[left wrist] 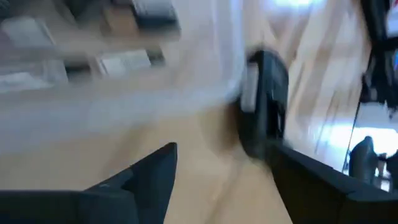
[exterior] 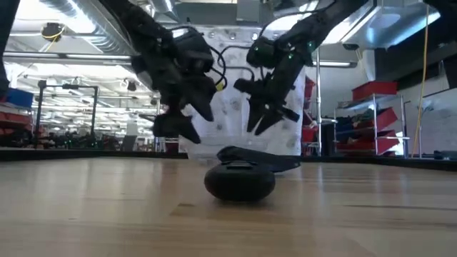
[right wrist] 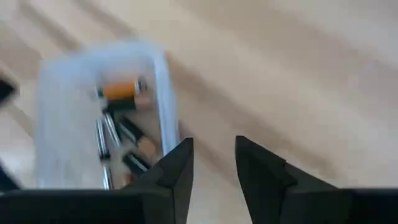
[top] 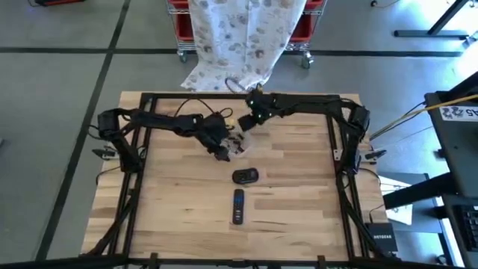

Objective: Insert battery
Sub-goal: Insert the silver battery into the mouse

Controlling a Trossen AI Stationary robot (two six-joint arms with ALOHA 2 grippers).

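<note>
Beside the tray: my right gripper (right wrist: 212,163) hovers, fingers narrowly parted, empty.
Batteries (right wrist: 124,134): light, rigid, slick — I'd pinch one across its middle.
Left gripper (left wrist: 217,180): parted, beside the tray (right wrist: 62,112).

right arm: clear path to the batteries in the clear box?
Probably yes. The right gripper hovers open just beside the clear box; its top is open, batteries exposed. The left gripper is close, possibly crowding it.
</note>
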